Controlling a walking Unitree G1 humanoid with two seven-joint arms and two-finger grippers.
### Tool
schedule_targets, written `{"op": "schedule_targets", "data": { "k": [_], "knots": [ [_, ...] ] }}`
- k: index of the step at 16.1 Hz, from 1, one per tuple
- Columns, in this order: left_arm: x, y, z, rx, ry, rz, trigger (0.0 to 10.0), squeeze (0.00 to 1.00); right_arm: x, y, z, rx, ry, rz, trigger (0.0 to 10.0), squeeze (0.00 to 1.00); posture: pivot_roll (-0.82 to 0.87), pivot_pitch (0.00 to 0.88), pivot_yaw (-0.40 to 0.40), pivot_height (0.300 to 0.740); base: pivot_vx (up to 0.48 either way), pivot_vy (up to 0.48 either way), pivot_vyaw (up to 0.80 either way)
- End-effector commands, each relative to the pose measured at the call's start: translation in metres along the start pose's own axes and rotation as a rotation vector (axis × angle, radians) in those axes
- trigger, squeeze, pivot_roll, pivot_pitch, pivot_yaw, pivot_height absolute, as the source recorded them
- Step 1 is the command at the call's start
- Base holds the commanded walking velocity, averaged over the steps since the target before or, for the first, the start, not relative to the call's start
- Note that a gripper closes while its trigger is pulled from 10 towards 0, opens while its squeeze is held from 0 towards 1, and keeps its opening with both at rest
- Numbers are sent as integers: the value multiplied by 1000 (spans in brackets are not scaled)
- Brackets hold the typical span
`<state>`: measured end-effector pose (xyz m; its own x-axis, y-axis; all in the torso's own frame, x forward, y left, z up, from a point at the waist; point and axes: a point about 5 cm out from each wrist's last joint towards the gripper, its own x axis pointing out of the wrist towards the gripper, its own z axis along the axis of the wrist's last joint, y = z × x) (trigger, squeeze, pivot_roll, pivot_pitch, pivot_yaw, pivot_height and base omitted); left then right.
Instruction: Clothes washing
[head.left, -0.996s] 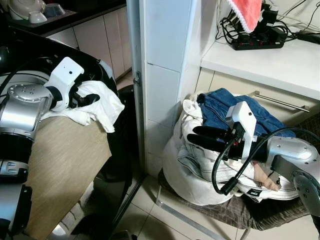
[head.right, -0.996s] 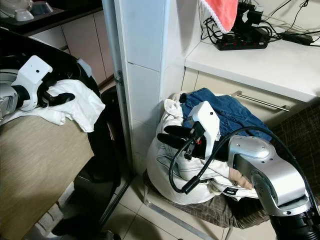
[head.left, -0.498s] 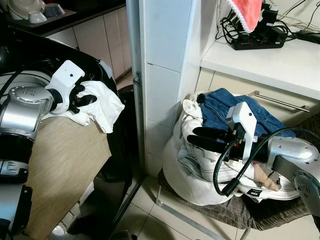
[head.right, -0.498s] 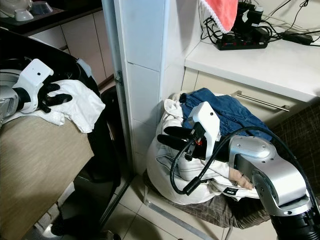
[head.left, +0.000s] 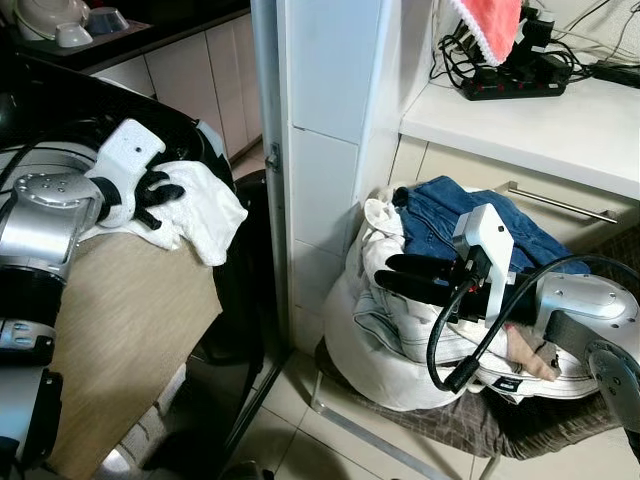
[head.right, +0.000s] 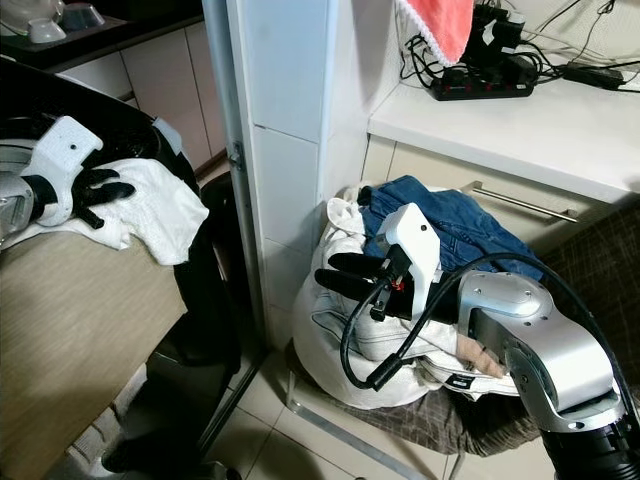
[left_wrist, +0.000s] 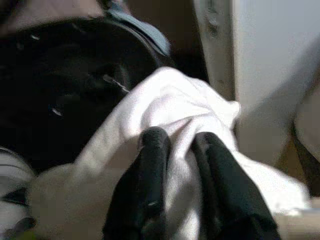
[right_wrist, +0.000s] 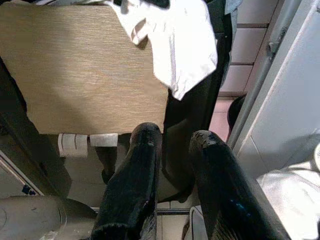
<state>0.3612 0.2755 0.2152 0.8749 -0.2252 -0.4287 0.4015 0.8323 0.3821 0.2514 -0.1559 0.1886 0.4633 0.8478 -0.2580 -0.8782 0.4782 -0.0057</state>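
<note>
A white cloth (head.left: 195, 205) is pinched by the left gripper (head.left: 160, 193) at the washer (head.left: 60, 95). The right gripper (head.left: 400, 275), slightly open, is held empty over the clothes pile (head.left: 400, 320).

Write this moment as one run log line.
left pincer: shut on white cloth | right pincer: open, holds nothing, over laundry pile | blue jeans: on pile

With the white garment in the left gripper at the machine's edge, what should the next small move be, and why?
Probably push the left gripper forward and down into the dark washer opening. Its fingers are shut on the white cloth, which drapes over the edge by the beige panel rather than lying inside. The right gripper waits, holding nothing, beside the laundry pile.
</note>
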Motion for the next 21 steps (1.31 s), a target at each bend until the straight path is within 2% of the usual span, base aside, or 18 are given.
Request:
{"op": "schedule_targets", "data": {
  "k": [1,2,3,4,5,6,7,8,9,11,12,14,15,16,17,18,20,21],
  "knots": [
    [-10,21,4,-4,-17,134,0,0,-3,0,3,-24,2,-2,10000,0,-120,0,24,740,0,0,0],
    [-19,39,12,12,-60,256,0,0,-3,0,3,-25,1,-5,10000,0,-121,0,25,740,0,0,0],
    [-34,63,21,67,-89,439,0,0,-3,-1,4,-25,0,-8,10000,0,-121,0,25,740,0,0,0],
    [-59,91,32,145,-127,670,0,0,-4,-1,4,-25,-2,-10,10000,0,-122,0,27,740,0,0,0],
    [-76,104,39,208,-138,793,0,0,-4,-1,4,-25,-3,-11,10000,0,-120,0,28,740,0,0,0],
    [-101,122,49,303,-154,957,0,0,-4,0,4,-25,-3,-11,10000,0,-116,0,28,740,0,0,0],
    [-115,130,56,374,-159,1030,0,0,-4,0,3,-24,-4,-10,10000,0,-116,0,28,740,0,0,0],
    [-106,128,47,348,-100,936,0,0,-2,0,3,-23,-6,-5,10000,0,-107,0,24,740,0,0,0],
    [-85,115,35,250,-107,774,10000,0,0,0,3,-23,-8,1,10000,0,-99,0,20,740,0,0,0],
    [-56,92,20,152,-115,566,10000,0,3,0,4,-27,-5,4,10000,0,-102,0,20,740,0,0,0],
    [-39,77,10,89,-99,435,10000,1000,3,0,4,-29,-4,4,10000,0,-102,0,20,740,0,0,0],
    [-33,72,8,64,-84,383,10000,1000,1,0,4,-30,0,-2,10000,0,-102,0,20,740,0,0,0],
    [-31,70,6,98,-45,363,10000,1000,-1,0,2,-29,7,-10,10000,0,-116,0,27,740,0,0,0],
    [-29,69,6,131,-24,358,10000,918,-2,-2,0,-27,20,-36,10000,0,-119,0,29,740,0,0,0],
    [-27,67,6,130,-25,353,10000,0,-2,-6,-2,-30,36,-70,10000,0,-119,0,29,740,0,0,0],
    [-26,66,7,115,-38,360,10000,0,-2,-10,-4,-35,48,-113,10000,0,-120,0,28,740,0,0,0],
    [-19,60,17,6,-151,361,10000,0,-4,-43,-13,-9,107,-394,10000,0,-120,0,28,740,0,0,0],
    [-21,63,18,61,-147,411,10000,0,-6,-49,-13,1,100,-444,10000,0,-120,0,28,740,0,0,0]
  ]
}}
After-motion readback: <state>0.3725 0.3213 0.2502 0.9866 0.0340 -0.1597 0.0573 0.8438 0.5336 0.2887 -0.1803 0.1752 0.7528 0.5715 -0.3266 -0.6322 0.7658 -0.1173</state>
